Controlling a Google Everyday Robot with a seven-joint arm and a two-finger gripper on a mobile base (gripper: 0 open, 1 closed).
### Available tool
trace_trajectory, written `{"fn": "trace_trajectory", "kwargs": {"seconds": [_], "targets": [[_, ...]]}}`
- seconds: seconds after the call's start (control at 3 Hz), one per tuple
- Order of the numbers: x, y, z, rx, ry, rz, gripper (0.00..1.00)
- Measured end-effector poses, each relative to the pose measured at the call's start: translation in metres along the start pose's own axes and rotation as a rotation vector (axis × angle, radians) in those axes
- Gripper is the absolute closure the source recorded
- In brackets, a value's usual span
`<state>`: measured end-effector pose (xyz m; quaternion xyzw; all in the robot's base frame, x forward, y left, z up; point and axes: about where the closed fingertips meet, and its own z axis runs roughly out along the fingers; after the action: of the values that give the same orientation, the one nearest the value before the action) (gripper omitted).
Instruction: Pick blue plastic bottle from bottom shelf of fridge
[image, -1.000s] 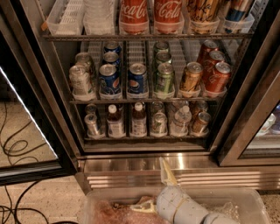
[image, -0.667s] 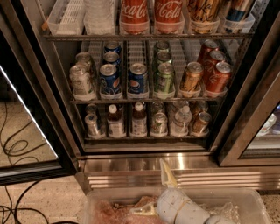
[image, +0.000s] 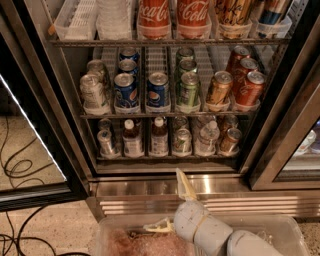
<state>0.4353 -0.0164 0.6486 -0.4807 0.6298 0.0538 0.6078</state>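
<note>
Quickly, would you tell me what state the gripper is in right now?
Gripper: open, holding nothing, low in front of the fridge base, below the bottom shelf.

Blue plastic bottle (image: 132, 144): white cap, dark brown contents, seemingly bluish-white label.
Fridge (image: 130, 187): black frame, ribbed steel base.
Hand (image: 170, 206): cream fingers (image: 183, 184), grey wrist, low before that base.
Cans (image: 157, 91): silver, blue, green, orange, red.
</note>
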Motion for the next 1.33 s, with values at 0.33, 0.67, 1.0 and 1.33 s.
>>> {"fn": "trace_trajectory", "kwargs": {"seconds": [0.33,0.67,1.0,1.33], "targets": [[-0.011,-0.015,0.051,-0.023,0.004,-0.049,0.0],[-0.014,-0.013,0.055,-0.029,-0.001,-0.052,0.0],[-0.014,-0.01,0.053,-0.023,-0.011,-0.04,0.0],[-0.016,-0.021,0.06,0.022,-0.044,-0.019,0.0]]}}
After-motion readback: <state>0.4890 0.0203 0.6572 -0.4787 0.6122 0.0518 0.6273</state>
